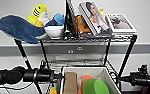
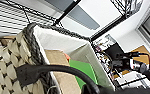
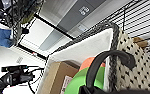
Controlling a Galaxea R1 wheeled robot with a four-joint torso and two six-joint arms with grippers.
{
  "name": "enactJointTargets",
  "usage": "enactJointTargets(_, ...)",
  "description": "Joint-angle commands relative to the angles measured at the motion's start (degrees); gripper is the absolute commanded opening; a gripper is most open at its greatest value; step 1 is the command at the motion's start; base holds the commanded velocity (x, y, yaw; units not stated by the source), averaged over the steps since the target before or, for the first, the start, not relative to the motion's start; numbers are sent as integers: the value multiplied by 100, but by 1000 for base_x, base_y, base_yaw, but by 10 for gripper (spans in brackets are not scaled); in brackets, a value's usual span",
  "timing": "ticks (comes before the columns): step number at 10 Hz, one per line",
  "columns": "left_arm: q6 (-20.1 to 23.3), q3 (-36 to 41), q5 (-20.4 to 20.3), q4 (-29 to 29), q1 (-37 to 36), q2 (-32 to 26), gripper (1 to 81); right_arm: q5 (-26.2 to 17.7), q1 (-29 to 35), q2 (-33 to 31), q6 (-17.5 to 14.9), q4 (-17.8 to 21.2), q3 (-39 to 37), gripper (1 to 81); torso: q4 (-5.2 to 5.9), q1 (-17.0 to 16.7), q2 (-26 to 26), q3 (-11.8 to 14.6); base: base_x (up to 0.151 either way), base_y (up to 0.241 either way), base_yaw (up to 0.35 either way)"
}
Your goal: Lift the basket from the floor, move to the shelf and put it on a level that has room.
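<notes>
Black wire shelf (image 1: 108,40) behind; woven basket (image 1: 101,73) between arms, each pincer's grip unclear

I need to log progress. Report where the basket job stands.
Done: the basket is off the floor, carried between the left gripper and right gripper, right up at the shelf. In hand: bringing it to the second level. Left: setting it down there and letting go.
</notes>
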Motion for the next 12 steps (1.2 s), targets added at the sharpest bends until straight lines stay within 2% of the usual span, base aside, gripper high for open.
enactJointTargets(1, -71, -371, -436, 21, -1196, 250, 10, 66, 1105, 371, 154, 239, -418, 10, 0, 0, 0, 0, 0, 0, 0)
enactJointTargets(2, -62, -565, -436, 73, -1232, 364, 10, 66, 1150, 503, 154, 230, -585, 10, 0, 0, 0, 0, 0, 0, 0)
enactJointTargets(5, -63, -1275, -558, 697, -1240, 759, 10, 145, 1202, 1065, 145, -173, -1340, 10, 0, 0, 0, 0, 0, 0, 0)
enactJointTargets(7, -62, -1856, -831, 1014, -1258, 1032, 10, 136, 1492, 1496, 145, -314, -2017, 10, 0, 2, 2, -2, 0, 0, 0)
enactJointTargets(9, -62, -2515, -752, 1101, -1267, 1462, 10, 74, 1729, 1917, 145, -323, -2598, 10, 0, 2, 2, -4, 0, 0, 0)
enactJointTargets(12, -63, -3525, -699, 1146, -1293, 2182, 10, 66, 1756, 2655, 136, -411, -3581, 10, 0, 4, 6, -9, 0, 0, 0)
